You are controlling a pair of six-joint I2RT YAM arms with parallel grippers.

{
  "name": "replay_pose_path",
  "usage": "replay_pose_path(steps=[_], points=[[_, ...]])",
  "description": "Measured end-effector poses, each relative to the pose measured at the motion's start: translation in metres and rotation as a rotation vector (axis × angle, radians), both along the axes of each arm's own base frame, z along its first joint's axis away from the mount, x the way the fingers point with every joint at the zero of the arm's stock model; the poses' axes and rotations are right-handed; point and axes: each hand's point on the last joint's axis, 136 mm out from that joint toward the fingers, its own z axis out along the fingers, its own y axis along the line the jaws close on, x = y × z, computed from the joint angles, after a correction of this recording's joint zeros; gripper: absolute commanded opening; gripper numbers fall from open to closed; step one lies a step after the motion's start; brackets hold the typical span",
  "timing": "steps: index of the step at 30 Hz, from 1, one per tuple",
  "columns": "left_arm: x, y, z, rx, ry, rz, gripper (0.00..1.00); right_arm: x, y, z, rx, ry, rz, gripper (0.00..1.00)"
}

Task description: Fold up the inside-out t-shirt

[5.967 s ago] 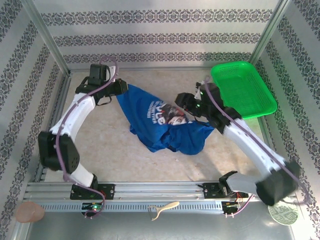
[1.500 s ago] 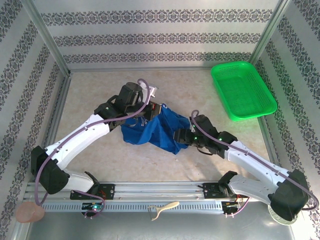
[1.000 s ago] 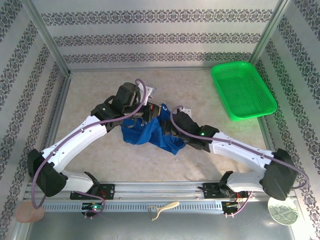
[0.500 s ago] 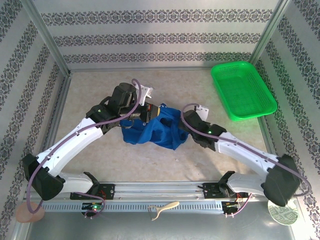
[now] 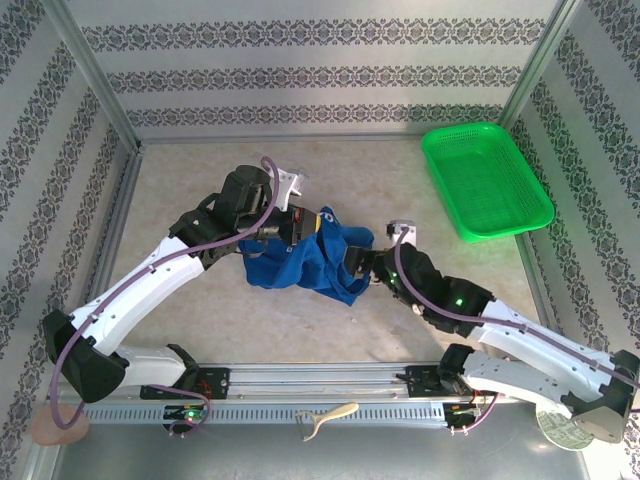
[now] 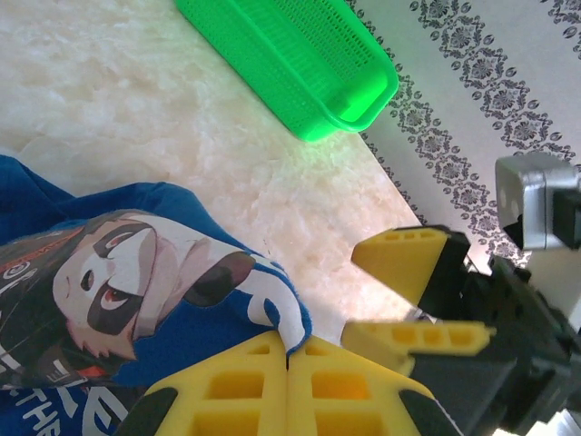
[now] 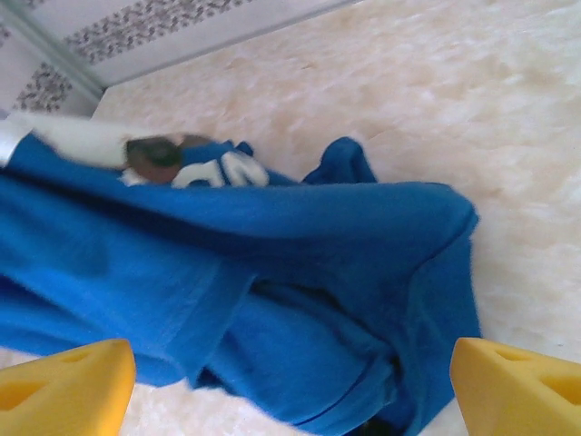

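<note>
From above, I have the t-shirt (image 5: 300, 262) bunched on the table (image 5: 190, 300), with the left gripper (image 5: 297, 224) at its far edge and the right gripper (image 5: 360, 266) at its right side. On the left wrist camera, my left gripper (image 6: 288, 356) is clenched on a fold beside the chest graphic (image 6: 109, 282), I judge to lift that edge. On the right wrist camera, the right gripper (image 7: 290, 381) hangs spread wide before the crumpled cloth, grasping nothing, likely lined up for a second hold.

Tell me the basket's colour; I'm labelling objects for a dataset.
Bright green: a plastic mesh basket. It shows best in the left wrist view.
</note>
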Motion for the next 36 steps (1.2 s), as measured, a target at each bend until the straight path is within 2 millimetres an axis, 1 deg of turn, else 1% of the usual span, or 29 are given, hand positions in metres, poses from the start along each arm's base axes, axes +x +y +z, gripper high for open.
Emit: replay_pose_path(steps=[4, 7, 10, 13, 16, 19, 26, 30, 33, 34, 36], points=[[0.0, 0.0, 0.004, -0.005, -0.006, 0.0, 0.0, 0.0, 0.028, -0.012, -0.062, 0.012, 0.052, 0.91], [0.001, -0.001, 0.007, -0.01, -0.012, 0.001, 0.0, 0.007, 0.047, -0.016, -0.094, 0.008, 0.058, 0.91], [0.001, -0.001, 0.007, -0.011, -0.01, 0.002, 0.0, 0.019, 0.054, -0.019, -0.117, -0.002, 0.026, 0.9], [0.001, -0.001, 0.007, -0.011, -0.009, 0.002, 0.0, 0.033, 0.052, -0.025, -0.135, -0.005, -0.024, 0.89], [0.001, 0.0, 0.007, -0.011, -0.009, 0.002, 0.0, 0.048, 0.042, -0.028, -0.134, -0.004, -0.077, 0.88], [0.0, 0.0, 0.008, -0.012, -0.012, 0.002, 0.0, 0.058, 0.031, -0.032, -0.124, -0.005, -0.118, 0.87], [-0.003, 0.001, 0.016, -0.026, -0.023, -0.005, 0.0, 0.061, 0.015, -0.056, -0.12, 0.048, -0.143, 0.88], [-0.005, 0.0, 0.021, -0.036, -0.024, -0.011, 0.0, 0.063, 0.022, -0.065, -0.108, 0.071, -0.12, 0.9], [-0.006, -0.001, 0.021, -0.044, -0.015, -0.014, 0.0, 0.069, 0.035, -0.082, -0.134, 0.11, -0.099, 0.9], [-0.006, -0.001, 0.021, -0.048, -0.009, -0.014, 0.0, 0.072, 0.039, -0.088, -0.146, 0.121, -0.097, 0.89], [-0.007, -0.001, 0.022, -0.054, -0.002, -0.015, 0.0, 0.079, 0.046, -0.099, -0.167, 0.137, -0.096, 0.84]])
